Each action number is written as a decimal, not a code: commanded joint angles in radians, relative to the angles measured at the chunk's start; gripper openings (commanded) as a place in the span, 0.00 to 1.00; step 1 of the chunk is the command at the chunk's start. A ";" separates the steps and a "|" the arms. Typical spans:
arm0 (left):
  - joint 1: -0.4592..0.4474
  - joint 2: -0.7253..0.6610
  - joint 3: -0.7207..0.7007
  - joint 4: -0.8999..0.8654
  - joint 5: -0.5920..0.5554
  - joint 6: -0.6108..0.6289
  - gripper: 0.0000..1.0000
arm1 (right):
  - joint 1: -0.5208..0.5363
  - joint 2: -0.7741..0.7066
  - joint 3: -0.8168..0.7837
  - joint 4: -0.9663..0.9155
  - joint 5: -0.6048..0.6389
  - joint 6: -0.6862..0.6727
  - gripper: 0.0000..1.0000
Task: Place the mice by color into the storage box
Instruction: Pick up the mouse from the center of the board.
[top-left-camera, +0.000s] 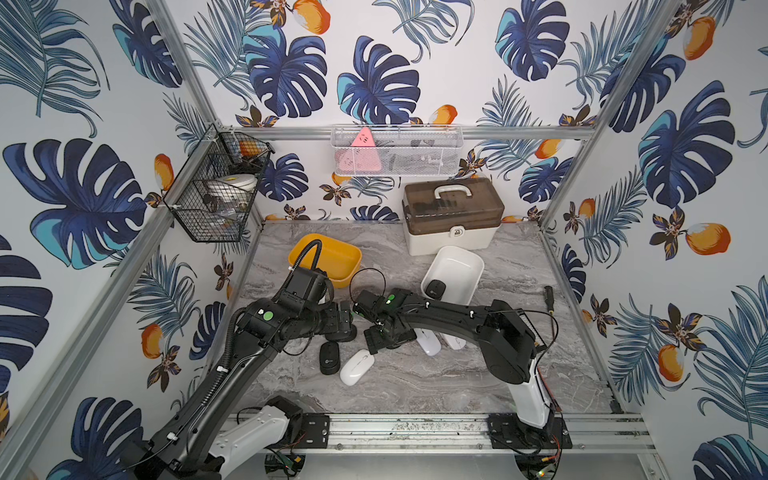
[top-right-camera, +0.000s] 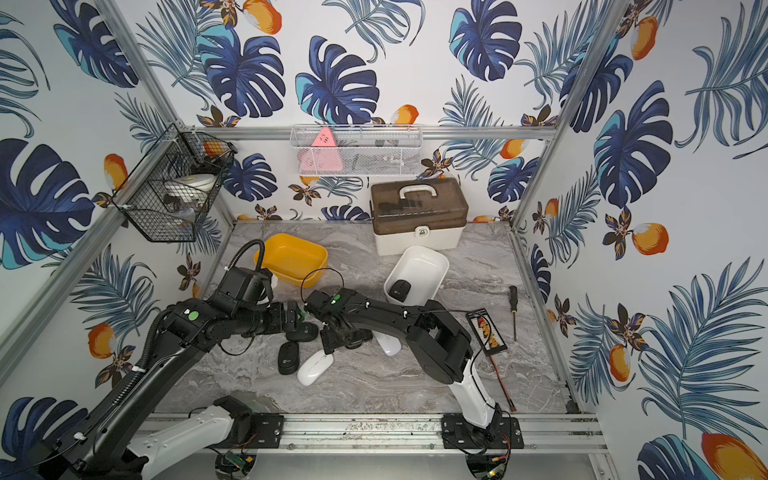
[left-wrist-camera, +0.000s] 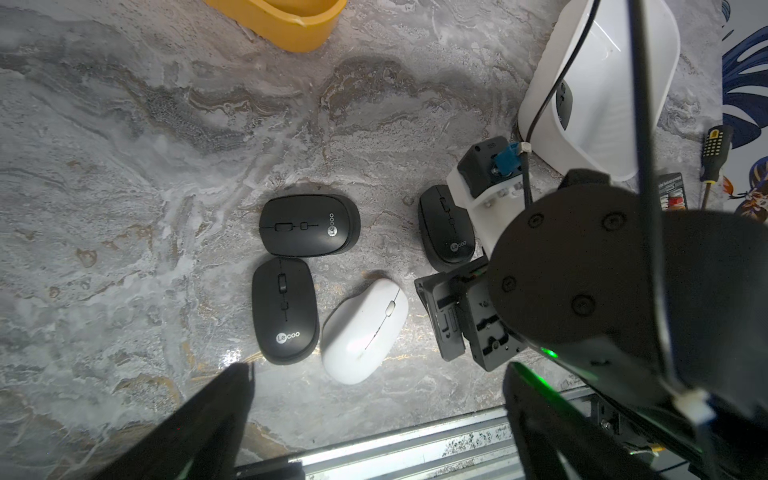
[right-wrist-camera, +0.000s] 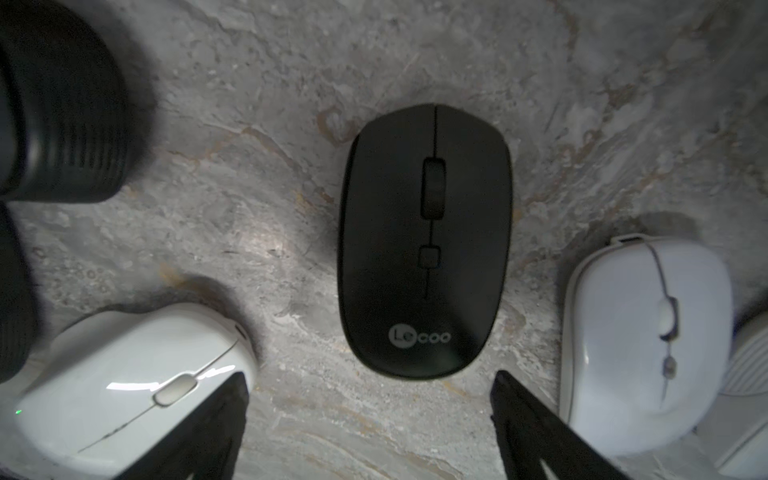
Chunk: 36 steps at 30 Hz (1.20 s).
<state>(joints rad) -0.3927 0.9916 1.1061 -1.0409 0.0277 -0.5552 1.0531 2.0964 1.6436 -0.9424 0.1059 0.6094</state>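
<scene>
The grey marble counter fills the lower middle of both top views. The left arm crosses it from the lower left and the right arm from the lower right, meeting mid-frame. A closed lidded case stands at the back, right of centre. Below it a white bin holds the binned black mouse. A yellow bin sits left of centre, its near end hidden by the left arm.

The left hand is spread wide and empty. Only its wrist view lays out the loose group plainly. A crosswise black mouse lies mid-frame, with a lengthwise black mouse close under it. A front white mouse lies just beside that one, and a third black mouse lies to the right.

The right hand is wide too and holds nothing. Its wrist view centres on the third black mouse, just beyond the fingertips. The front white mouse is at lower left there, and a side white mouse at right. The top views mostly hide the third black mouse under the right hand.

A dark card shows beside the right arm in a top view. A screwdriver lies near the counter's right edge.
</scene>
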 joint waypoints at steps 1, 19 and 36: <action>0.002 -0.006 0.006 -0.027 -0.022 0.003 0.99 | -0.018 0.003 -0.020 -0.003 0.025 0.011 0.92; 0.003 -0.005 0.012 -0.044 -0.046 0.004 0.99 | -0.085 0.086 0.013 0.096 -0.093 -0.018 0.65; 0.003 0.036 0.043 -0.012 -0.029 0.012 0.99 | -0.327 -0.184 0.050 -0.005 0.012 0.044 0.59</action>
<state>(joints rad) -0.3920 1.0225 1.1378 -1.0660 -0.0051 -0.5549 0.7784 1.9331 1.6833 -0.8982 0.0757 0.6369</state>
